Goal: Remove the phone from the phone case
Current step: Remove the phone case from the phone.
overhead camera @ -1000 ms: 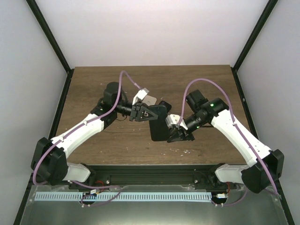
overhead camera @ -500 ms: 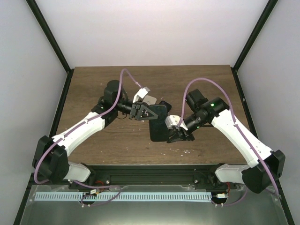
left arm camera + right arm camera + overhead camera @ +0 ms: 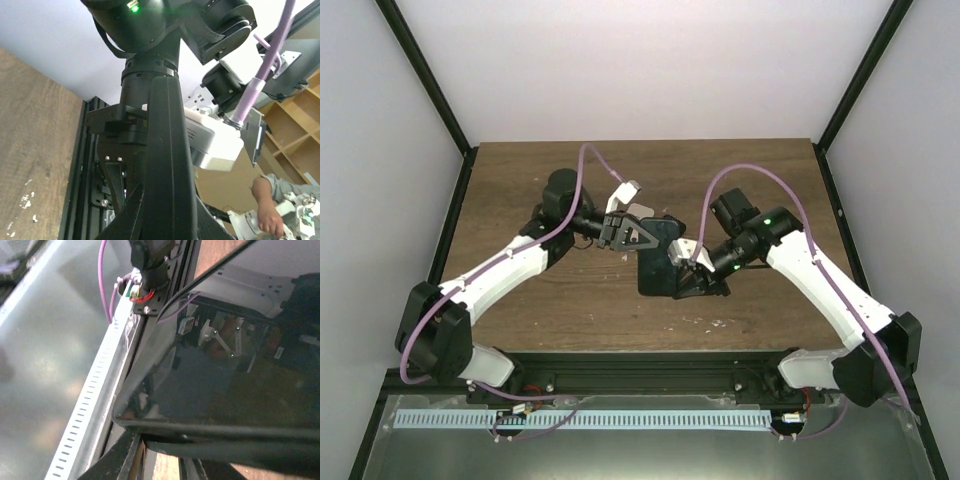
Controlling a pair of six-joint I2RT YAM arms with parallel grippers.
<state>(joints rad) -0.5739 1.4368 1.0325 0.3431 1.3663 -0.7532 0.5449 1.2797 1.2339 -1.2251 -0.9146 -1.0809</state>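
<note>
A black phone in a black phone case (image 3: 657, 262) hangs above the table between both arms. My left gripper (image 3: 638, 238) is shut on its upper left end. My right gripper (image 3: 688, 281) is shut on its lower right edge. In the left wrist view the cased phone (image 3: 167, 165) stands edge-on between my fingers (image 3: 122, 220), with the right arm (image 3: 150, 30) behind it. In the right wrist view the glossy screen (image 3: 235, 385) fills the right part of the frame. A dark case rim (image 3: 225, 449) shows as a second layer just under its near edge, above my finger (image 3: 117, 460).
The brown wooden table (image 3: 520, 190) lies below the arms, with white specks near its front edge (image 3: 715, 322). Black frame posts (image 3: 425, 90) stand at the back corners. A perforated metal rail (image 3: 620, 418) runs along the front below the arm bases.
Both grippers have shifted slightly with the phone held between them. The left gripper has moved a little right and back; the right wrist has edged left. Both grips are unchanged.
</note>
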